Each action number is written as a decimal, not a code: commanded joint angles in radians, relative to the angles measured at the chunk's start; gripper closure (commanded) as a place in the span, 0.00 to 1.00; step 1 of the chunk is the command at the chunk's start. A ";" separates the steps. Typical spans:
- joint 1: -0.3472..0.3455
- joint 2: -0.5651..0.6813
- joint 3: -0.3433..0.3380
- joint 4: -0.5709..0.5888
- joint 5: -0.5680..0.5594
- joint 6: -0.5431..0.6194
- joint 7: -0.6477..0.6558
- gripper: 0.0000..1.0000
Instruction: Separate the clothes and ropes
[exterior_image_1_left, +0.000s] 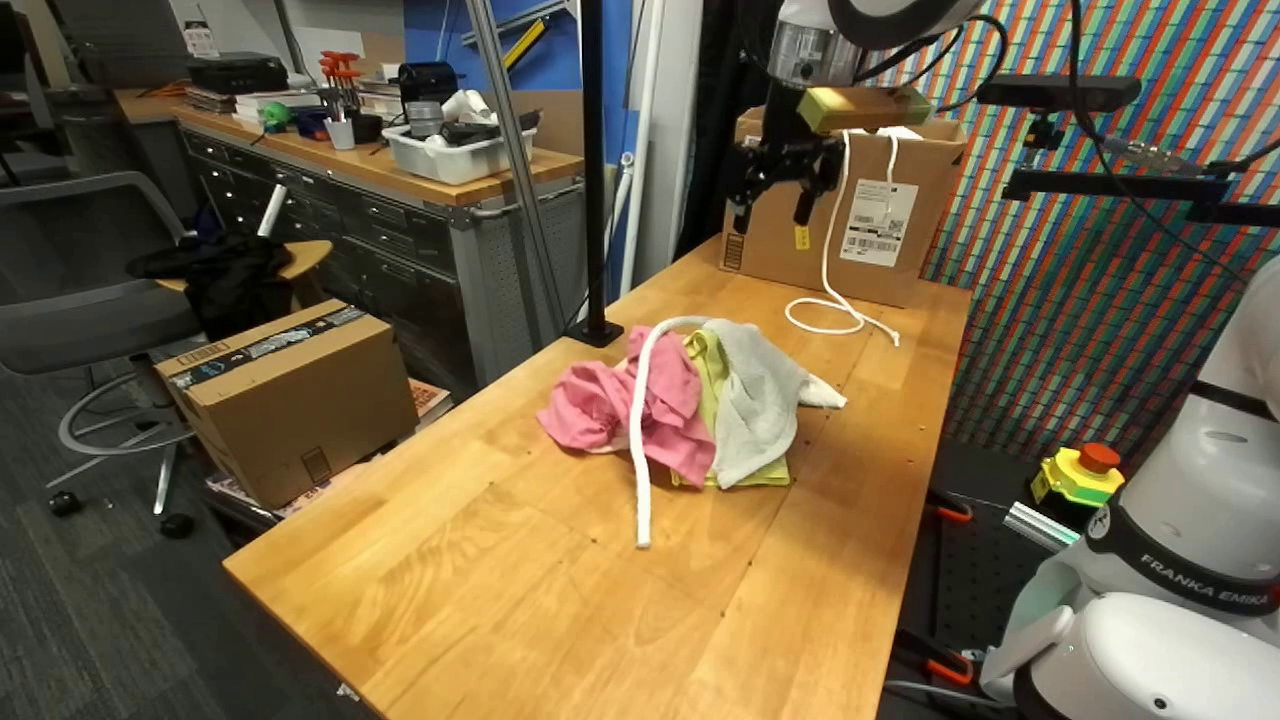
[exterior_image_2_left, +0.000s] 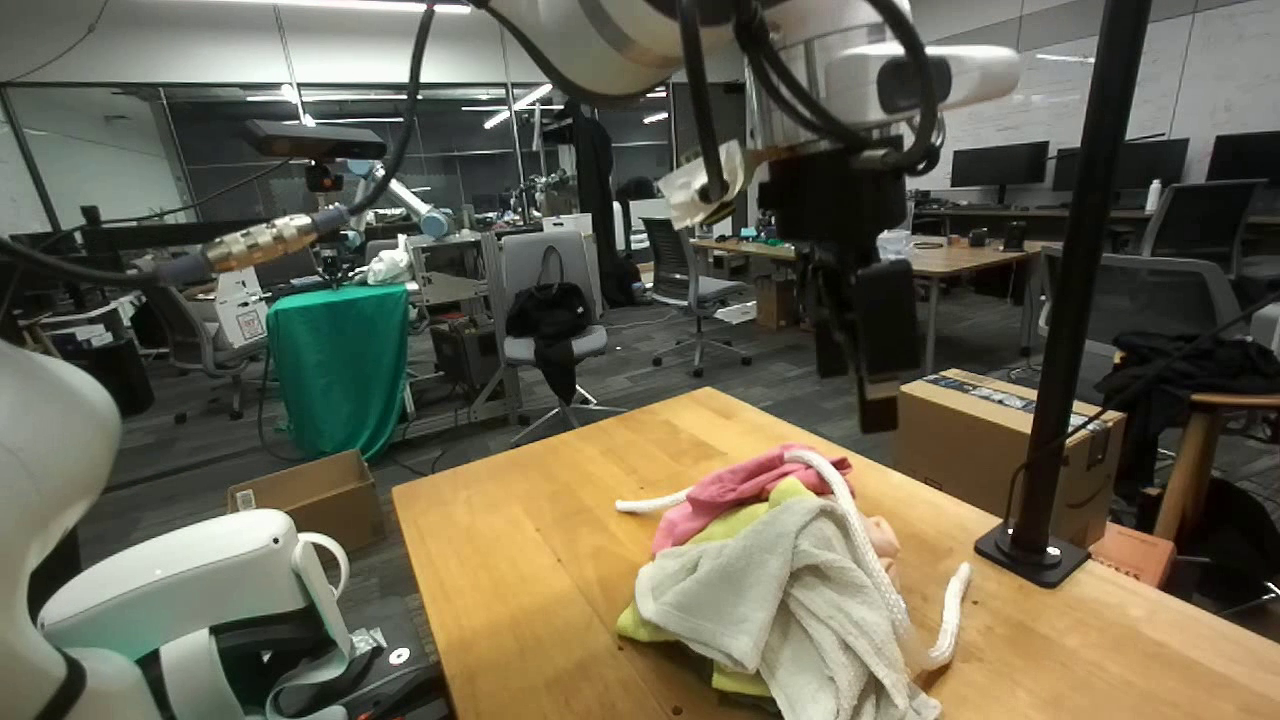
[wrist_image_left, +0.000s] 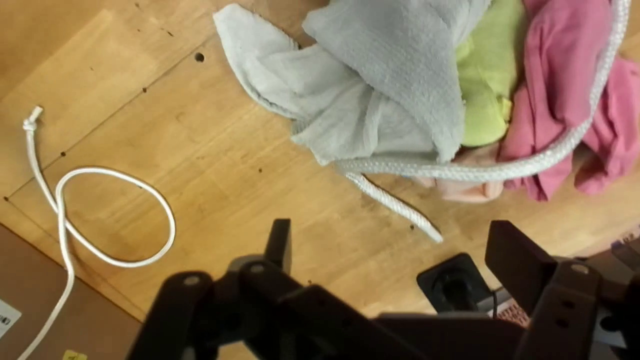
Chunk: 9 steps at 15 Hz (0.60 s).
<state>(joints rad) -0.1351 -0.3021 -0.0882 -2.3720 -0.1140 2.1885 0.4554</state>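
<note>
The wooden tabletop (exterior_image_1_left: 700, 620) is carrying an unsorted load. At its edge a black post (exterior_image_1_left: 594, 165) is standing, threatening contact on any low approach from that side. Toward one end a cardboard box (exterior_image_1_left: 880, 280) is standing, probably serving as a sorting bin. The pale grey terry cloth (exterior_image_1_left: 755, 400), the pink cloth (exterior_image_1_left: 672, 410), the yellow-green cloth (wrist_image_left: 485, 95) and a part-hidden peach cloth (wrist_image_left: 472, 190) are lying bunched together on the tabletop. The gripper (exterior_image_1_left: 772, 215) is hovering above the tabletop near the box, its jaws standing wide apart and holding nothing. The thick white braided rope (wrist_image_left: 500, 172) is running over the cloths and lying directly on pink fabric. Principal risk: jaws closing there would probably be catching cloth along with rope. The thin white cord (wrist_image_left: 63, 240) is running up the box front to its rim, its loop lying on the tabletop; a passing gripper could be snagging it and pulling it down. The rope's short tail (wrist_image_left: 397, 204) is resting on bare wood, judged the cleaner hold. Even so, the post's base is sitting nearby, inviting collision, and the rope's bend is lying against the grey cloth's corner, so lifting could be dragging that cloth along.
</note>
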 joint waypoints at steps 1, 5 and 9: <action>0.003 0.024 0.014 -0.056 0.029 0.043 -0.071 0.00; 0.019 0.059 0.028 -0.127 0.039 0.111 -0.111 0.00; 0.035 0.113 0.036 -0.164 0.050 0.180 -0.139 0.00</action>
<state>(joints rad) -0.1095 -0.2154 -0.0592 -2.5144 -0.0932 2.3088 0.3568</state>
